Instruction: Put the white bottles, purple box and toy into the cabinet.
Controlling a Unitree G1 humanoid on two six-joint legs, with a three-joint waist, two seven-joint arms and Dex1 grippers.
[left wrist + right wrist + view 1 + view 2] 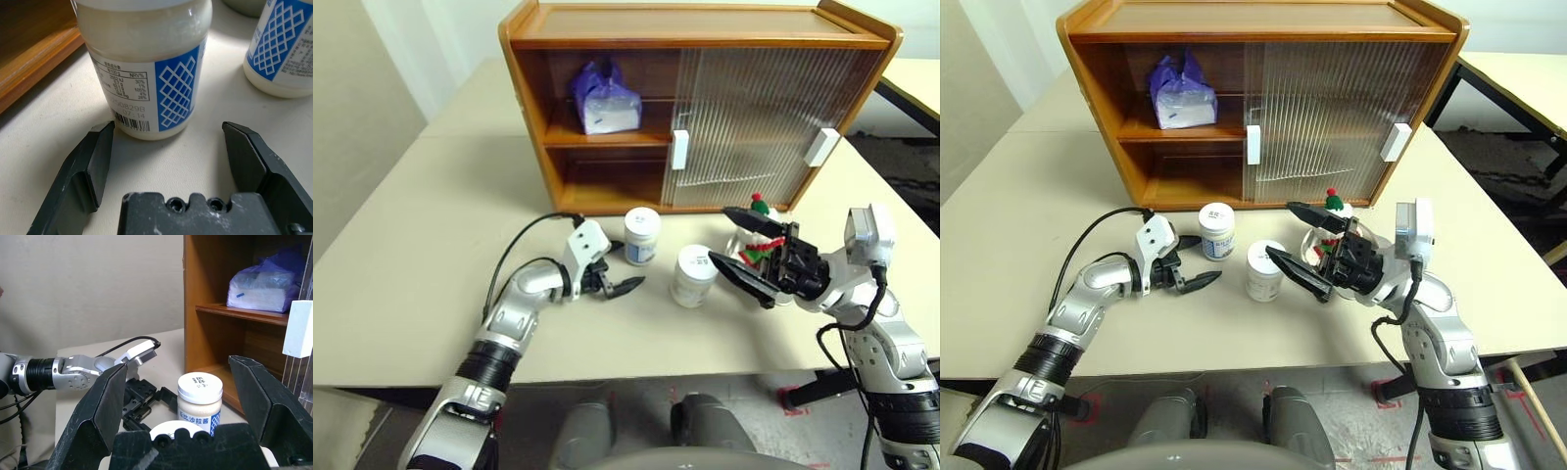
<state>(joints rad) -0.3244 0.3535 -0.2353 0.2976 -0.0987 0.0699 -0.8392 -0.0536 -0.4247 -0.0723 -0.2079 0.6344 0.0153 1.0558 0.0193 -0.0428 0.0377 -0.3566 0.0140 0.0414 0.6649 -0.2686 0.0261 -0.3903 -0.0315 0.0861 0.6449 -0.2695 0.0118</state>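
Left eye view: cabinet (534, 110) holds purple box (604, 102); both end effectors (619, 286) (747, 252) spread

The toy (759, 233) stood largely hidden behind the right end effector (736, 241), only its hat and a bit of striped scarf showing. In the left wrist view, the near white bottle (146, 68) lost its cap to the picture's edge, and the second bottle (281, 49) was cut off at the corner. Behind the cabinet's ribbed door (754, 122), the shelves were blurred beyond telling.
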